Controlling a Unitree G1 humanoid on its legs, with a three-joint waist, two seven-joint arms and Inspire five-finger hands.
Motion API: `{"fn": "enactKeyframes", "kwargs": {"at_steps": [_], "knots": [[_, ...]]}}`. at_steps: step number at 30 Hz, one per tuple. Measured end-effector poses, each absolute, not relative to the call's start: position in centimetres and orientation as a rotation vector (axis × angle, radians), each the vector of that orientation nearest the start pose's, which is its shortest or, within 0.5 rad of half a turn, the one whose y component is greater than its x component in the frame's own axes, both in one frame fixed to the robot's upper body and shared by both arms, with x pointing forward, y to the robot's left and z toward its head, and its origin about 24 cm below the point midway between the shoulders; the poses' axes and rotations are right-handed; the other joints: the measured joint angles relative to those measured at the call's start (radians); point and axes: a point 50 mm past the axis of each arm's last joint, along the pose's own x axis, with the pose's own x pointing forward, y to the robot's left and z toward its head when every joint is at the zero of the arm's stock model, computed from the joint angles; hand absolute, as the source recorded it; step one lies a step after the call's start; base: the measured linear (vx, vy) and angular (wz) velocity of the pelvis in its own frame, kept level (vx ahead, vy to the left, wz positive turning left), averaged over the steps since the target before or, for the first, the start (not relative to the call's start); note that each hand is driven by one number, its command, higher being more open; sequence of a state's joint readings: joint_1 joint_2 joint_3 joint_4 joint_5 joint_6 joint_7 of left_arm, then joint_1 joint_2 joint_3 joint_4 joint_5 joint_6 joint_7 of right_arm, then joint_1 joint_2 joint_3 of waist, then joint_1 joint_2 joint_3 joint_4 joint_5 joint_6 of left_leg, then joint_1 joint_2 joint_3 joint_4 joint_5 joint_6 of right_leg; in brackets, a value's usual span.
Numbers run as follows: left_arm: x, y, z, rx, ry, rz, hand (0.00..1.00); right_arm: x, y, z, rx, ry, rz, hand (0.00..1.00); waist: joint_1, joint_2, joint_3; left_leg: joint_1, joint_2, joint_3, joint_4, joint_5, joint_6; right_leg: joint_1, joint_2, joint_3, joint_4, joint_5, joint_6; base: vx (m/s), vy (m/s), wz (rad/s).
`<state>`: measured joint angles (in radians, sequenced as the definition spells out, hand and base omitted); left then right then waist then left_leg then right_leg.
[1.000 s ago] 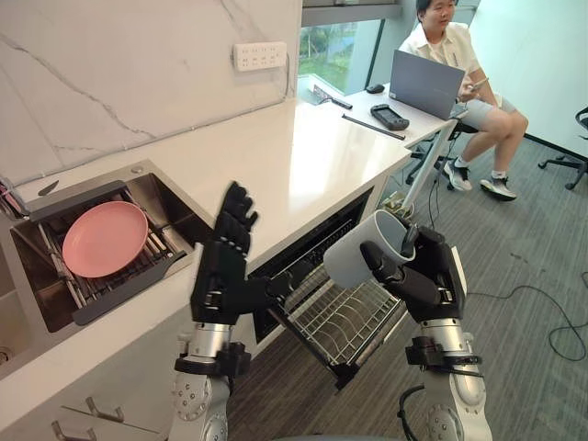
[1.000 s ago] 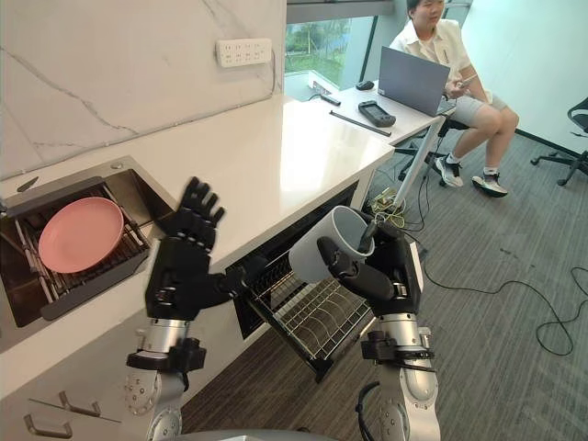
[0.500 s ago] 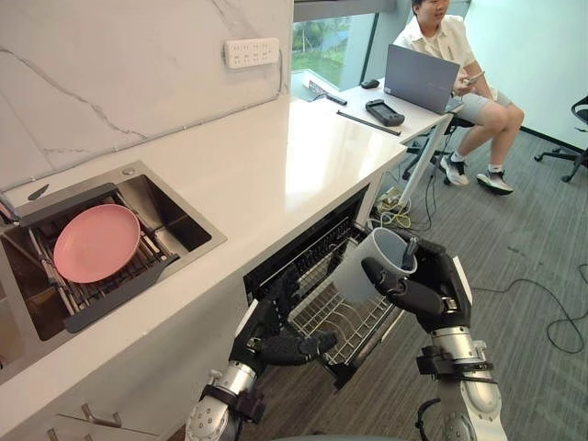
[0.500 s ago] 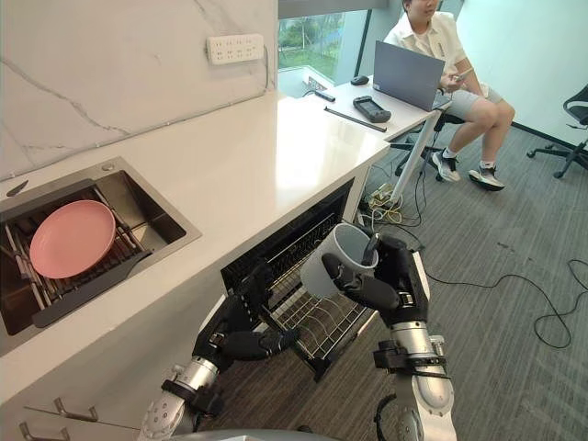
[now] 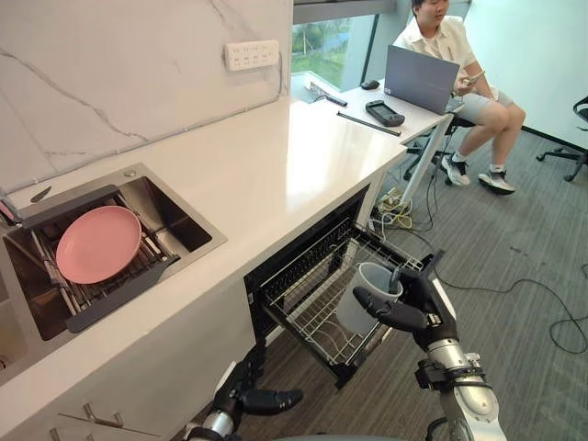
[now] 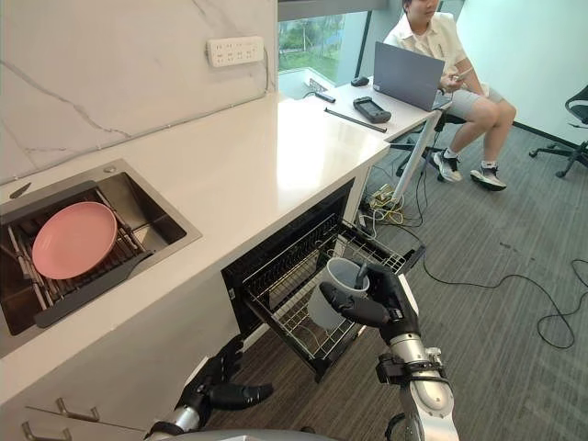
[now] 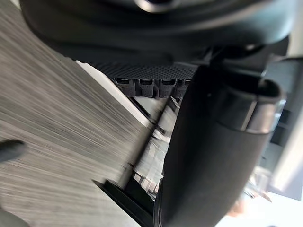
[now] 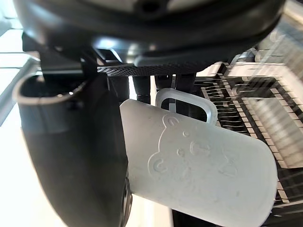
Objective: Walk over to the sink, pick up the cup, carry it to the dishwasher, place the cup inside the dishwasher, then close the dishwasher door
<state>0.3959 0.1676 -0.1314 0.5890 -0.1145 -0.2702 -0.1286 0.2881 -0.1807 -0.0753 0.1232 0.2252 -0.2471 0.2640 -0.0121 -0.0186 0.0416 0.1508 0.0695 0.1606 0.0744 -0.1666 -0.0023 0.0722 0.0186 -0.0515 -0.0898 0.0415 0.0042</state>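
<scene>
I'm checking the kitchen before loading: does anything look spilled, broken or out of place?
Nothing stands out. The right hand holds the cup, intact, over the pulled-out dishwasher rack; the pink plate lies in the sink; the left hand hangs low.

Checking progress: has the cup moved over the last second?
Yes. The cup, held in the right hand, has come down toward the dishwasher rack, away from the counter edge.

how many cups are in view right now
1. The cup is held in the right hand over the pulled-out dishwasher rack. More may sit hidden further back in that rack.
</scene>
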Motion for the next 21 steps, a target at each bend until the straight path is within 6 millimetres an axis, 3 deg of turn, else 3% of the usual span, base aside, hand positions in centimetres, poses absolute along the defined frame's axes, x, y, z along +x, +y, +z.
{"fn": "enactKeyframes", "kwargs": {"at_steps": [5,9,17,21], "knots": [[7.3,20.0,-12.4,0.059,0.761,-0.012,1.00,17.9,-21.6,-2.5,-0.032,0.209,0.096,0.00,0.025,0.000,0.004,0.003,0.001,-0.017,0.004,-0.001,-0.002,0.011,-0.001,-0.016,0.000,-0.001,0.005,-0.01,-0.006,0.09],[7.0,20.5,-12.8,0.062,0.784,0.017,1.00,19.2,-21.8,-3.2,-0.096,0.258,0.113,0.00,0.029,-0.005,0.026,0.004,-0.002,-0.028,0.009,-0.001,-0.002,0.019,-0.003,-0.026,0.001,0.002,0.008,-0.03,0.003,0.08],[12.6,22.0,-11.2,0.075,0.643,0.057,1.00,25.3,-22.1,-1.7,-0.235,0.242,0.086,0.00,0.079,-0.036,0.218,-0.143,-0.002,-0.058,0.123,-0.007,-0.003,-0.075,-0.010,-0.044,0.042,0.045,0.005,-0.10,-0.007,0.08],[16.2,22.0,-9.8,0.069,0.545,0.055,1.00,29.0,-22.3,1.0,-0.278,0.170,0.058,0.00,0.091,-0.037,0.313,-0.270,-0.001,-0.078,0.226,-0.026,0.008,-0.159,-0.015,-0.060,0.071,0.064,0.006,-0.14,0.025,0.11]]}}
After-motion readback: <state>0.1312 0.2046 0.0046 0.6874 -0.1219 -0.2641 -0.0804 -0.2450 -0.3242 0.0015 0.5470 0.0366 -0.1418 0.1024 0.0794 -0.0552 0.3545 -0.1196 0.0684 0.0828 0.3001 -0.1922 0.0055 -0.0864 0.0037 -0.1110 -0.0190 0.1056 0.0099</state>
